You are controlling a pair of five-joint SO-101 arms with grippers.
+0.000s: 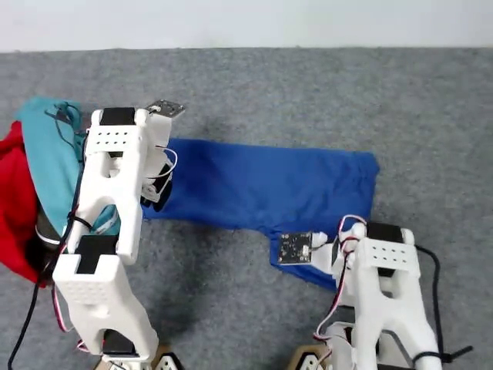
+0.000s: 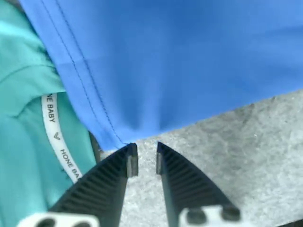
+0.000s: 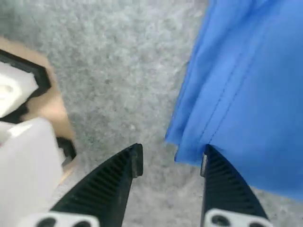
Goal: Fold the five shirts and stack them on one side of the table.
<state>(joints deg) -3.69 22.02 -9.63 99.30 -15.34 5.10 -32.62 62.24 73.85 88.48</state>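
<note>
From the high view, the blue shirt (image 1: 262, 185) lay spread flat on the grey table (image 1: 308, 92). A teal shirt (image 1: 46, 154) and a red shirt (image 1: 15, 193) were bunched in a heap just beyond one end of it, the teal one nearer to it. The left arm (image 1: 112, 193) stood over that end of the blue shirt. The right arm (image 1: 381, 270) stood at the blue shirt's opposite near corner. This view hid both sets of jaws under the arms.

The left wrist view showed what the high view could not. The left gripper (image 2: 142, 161) sat right at the blue shirt's stitched hem corner, its jaws only a narrow slit apart with bare table showing between them. The teal shirt touched the blue shirt there, its white neck tape (image 2: 59, 137) just beside the hem.

In the right wrist view, the right gripper (image 3: 171, 163) had its jaws partly open. The blue shirt's corner lay between them, with one fingertip (image 3: 206, 165) against the cloth's edge and the other on the table beside the blue shirt.
</note>
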